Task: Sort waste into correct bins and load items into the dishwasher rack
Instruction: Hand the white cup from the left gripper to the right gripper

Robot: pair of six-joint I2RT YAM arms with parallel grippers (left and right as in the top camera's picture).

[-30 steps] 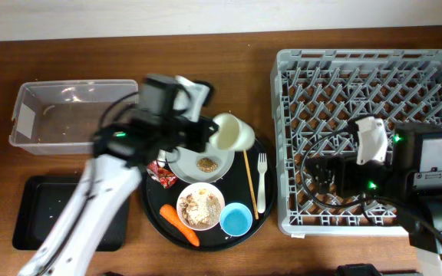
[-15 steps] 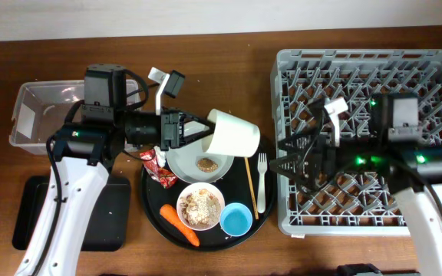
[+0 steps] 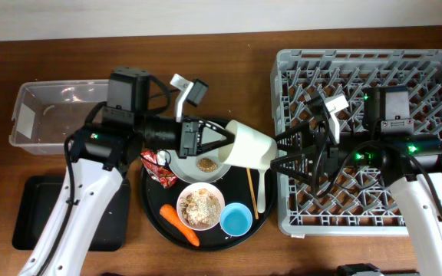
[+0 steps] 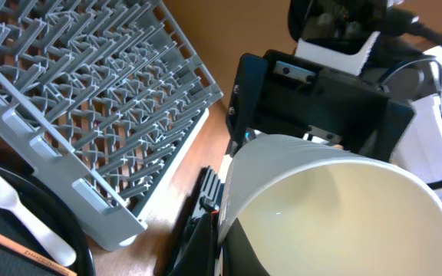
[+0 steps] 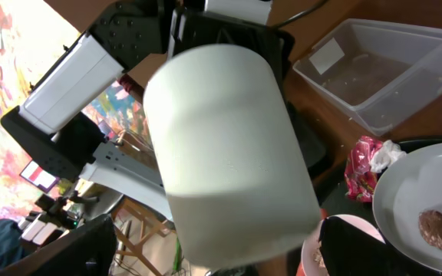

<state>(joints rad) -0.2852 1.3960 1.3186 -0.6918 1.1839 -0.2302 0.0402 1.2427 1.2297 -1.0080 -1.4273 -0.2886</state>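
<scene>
A: Cup [image 3: 250, 146], where?
B: Up in the air, lying sideways over the right edge of the round tray [image 3: 153, 201], just left of the rack [image 3: 374, 61].
A: Held by what?
B: Pinched at the rim by the left gripper [image 3: 219, 143], clamped tight, mouth turned that way.
A: And the right gripper [image 3: 281, 151]?
B: Spread wide, one finger on either side of the base. Cannot tell whether touching.
A: Below, on the tray?
B: Plate [image 3: 186, 165] with a brown scrap, bowl [image 3: 200, 207] of scraps, blue cup [image 3: 236, 220], carrot [image 3: 179, 224], fork [image 3: 261, 195], chopsticks [image 3: 252, 192], wrapper [image 3: 158, 165].
</scene>
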